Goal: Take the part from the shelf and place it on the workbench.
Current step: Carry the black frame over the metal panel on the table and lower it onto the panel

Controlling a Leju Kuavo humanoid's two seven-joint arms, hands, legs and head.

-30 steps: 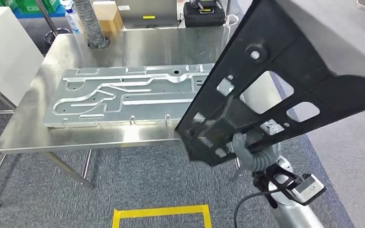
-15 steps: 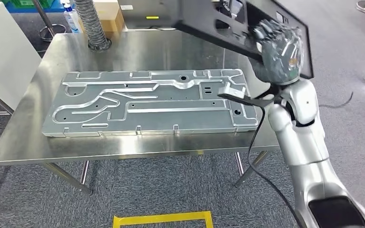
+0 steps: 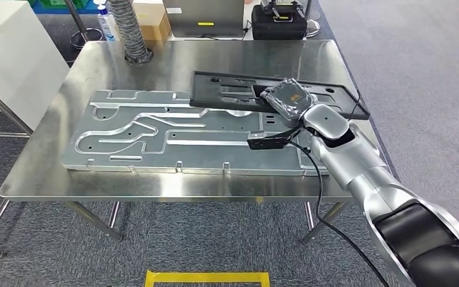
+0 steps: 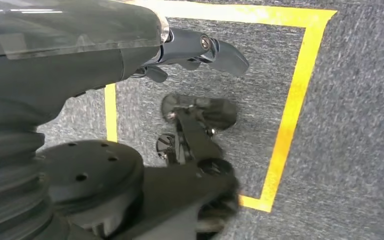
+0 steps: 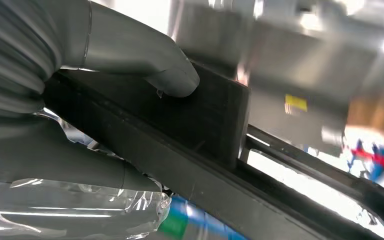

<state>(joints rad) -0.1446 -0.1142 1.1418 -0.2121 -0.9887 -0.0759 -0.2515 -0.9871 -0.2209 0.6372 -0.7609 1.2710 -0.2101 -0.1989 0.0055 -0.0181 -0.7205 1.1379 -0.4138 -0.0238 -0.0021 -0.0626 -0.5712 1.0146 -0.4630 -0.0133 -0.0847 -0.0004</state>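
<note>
Now, head view: right hand (image 3: 287, 97) grips the black frame part (image 3: 227, 91) low and flat over the bench (image 3: 48, 173), above the aluminium plate (image 3: 155, 134). Right wrist view: thumb (image 5: 172, 80) presses its rib. Likely stiff, light, awkwardly long. Left wrist view: left hand (image 4: 200, 50) empty, fingers apart.

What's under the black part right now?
The black part, held by the right hand, lies over the far edge of the grey metal plate on the workbench. The surface directly beneath it is covered.
</note>
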